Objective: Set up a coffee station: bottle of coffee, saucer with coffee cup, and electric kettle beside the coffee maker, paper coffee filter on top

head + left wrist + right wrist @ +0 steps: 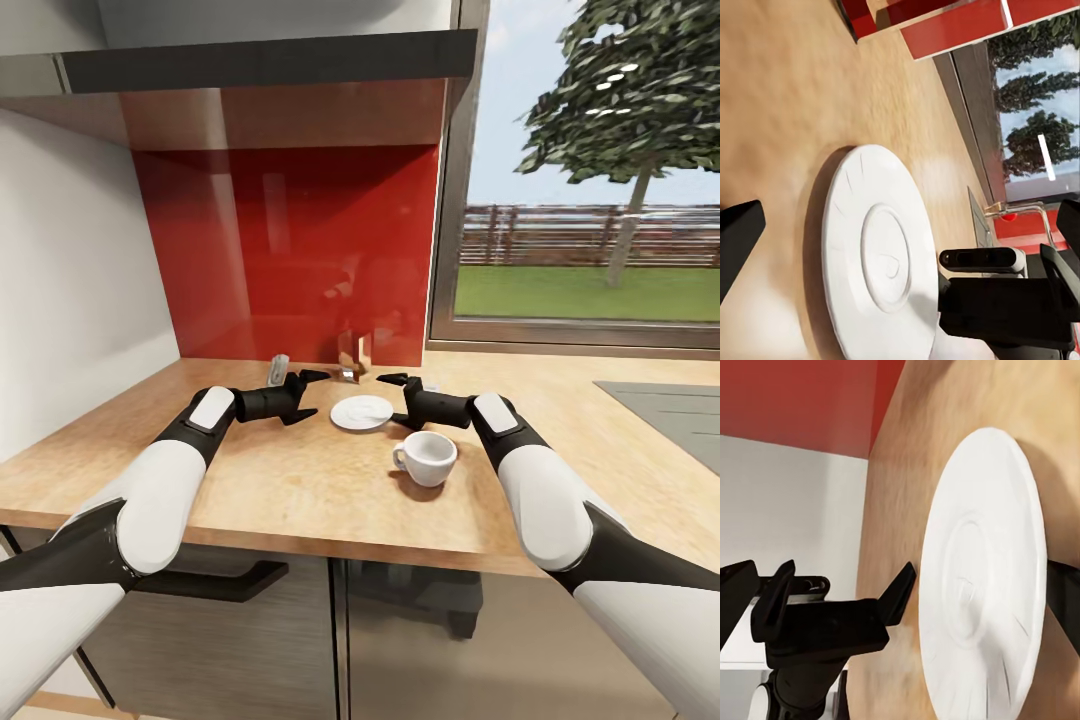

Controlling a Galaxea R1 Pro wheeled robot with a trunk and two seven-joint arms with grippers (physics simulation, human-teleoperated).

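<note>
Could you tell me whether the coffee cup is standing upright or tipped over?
Upright: the coffee cup rests on the kitchen countertop, opening facing up.

The scene is evenly and brightly lit, with daylight admitted through the window at the right. Soft glare is seen on the glossy red backsplash, and faint shadows are cast on the kitchen countertop. Slight blur is noted in both wrist views.

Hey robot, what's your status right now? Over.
Both grippers open, left, right, flanking the saucer. Cup on the countertop, off saucer. Nothing blocking.
</note>
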